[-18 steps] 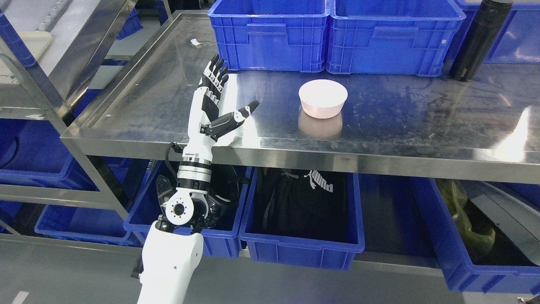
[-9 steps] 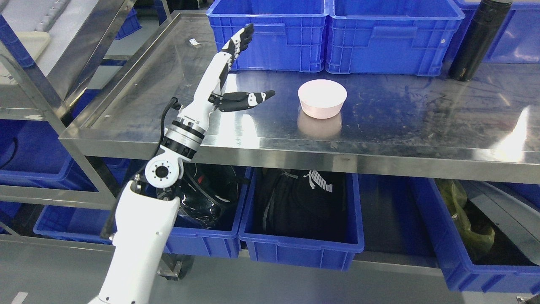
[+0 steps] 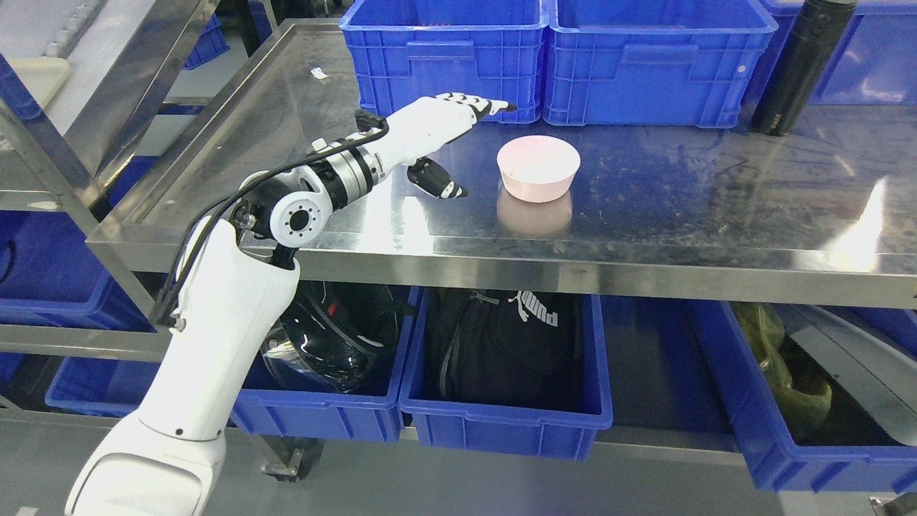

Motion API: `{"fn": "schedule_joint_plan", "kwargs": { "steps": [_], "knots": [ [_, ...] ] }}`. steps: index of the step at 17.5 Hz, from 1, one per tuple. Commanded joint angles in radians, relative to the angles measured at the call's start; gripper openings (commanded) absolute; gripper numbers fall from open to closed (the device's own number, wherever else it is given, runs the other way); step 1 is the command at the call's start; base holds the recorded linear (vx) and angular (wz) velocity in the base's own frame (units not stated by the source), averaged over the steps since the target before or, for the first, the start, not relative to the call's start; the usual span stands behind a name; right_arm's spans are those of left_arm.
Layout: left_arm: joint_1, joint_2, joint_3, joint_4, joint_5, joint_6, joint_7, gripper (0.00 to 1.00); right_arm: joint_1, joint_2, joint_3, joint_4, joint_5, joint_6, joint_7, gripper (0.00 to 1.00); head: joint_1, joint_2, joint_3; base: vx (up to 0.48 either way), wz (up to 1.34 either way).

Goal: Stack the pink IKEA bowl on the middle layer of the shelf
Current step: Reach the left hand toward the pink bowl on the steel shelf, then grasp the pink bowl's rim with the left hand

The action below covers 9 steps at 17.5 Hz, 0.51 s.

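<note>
A white PUMA logo (image 3: 531,308) marks the black bag in a lower bin. The smooth round pink bowl (image 3: 538,167) sits on the scuffed steel shelf (image 3: 716,208), just right of the left hand (image 3: 444,136), fingers spread, empty.

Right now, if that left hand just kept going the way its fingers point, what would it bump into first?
Probably the blue crate behind: the left hand points past the pink bowl, though depth is unclear.
</note>
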Motion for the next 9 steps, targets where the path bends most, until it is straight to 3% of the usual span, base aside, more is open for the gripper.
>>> {"fn": "schedule_joint_plan", "kwargs": {
  "steps": [1, 5, 9],
  "knots": [
    [-0.118, -0.126, -0.147, 0.209, -0.165, -0.001, -0.051, 0.96, 0.000, -0.017, 0.005, -0.017, 0.001, 0.000, 0.000, 1.00, 0.0000, 0.000, 0.000, 0.010, -0.06],
    [-0.166, -0.221, -0.146, 0.364, -0.175, 0.000, -0.068, 0.91, 0.000, -0.017, 0.005, -0.017, 0.001, 0.000, 0.000, 1.00, 0.0000, 0.000, 0.000, 0.006, -0.04],
    [-0.189, -0.233, -0.137, 0.472, -0.176, 0.000, -0.087, 0.90, 0.000, -0.017, 0.005, -0.017, 0.001, 0.000, 0.000, 1.00, 0.0000, 0.000, 0.000, 0.001, -0.01]
  ]
}}
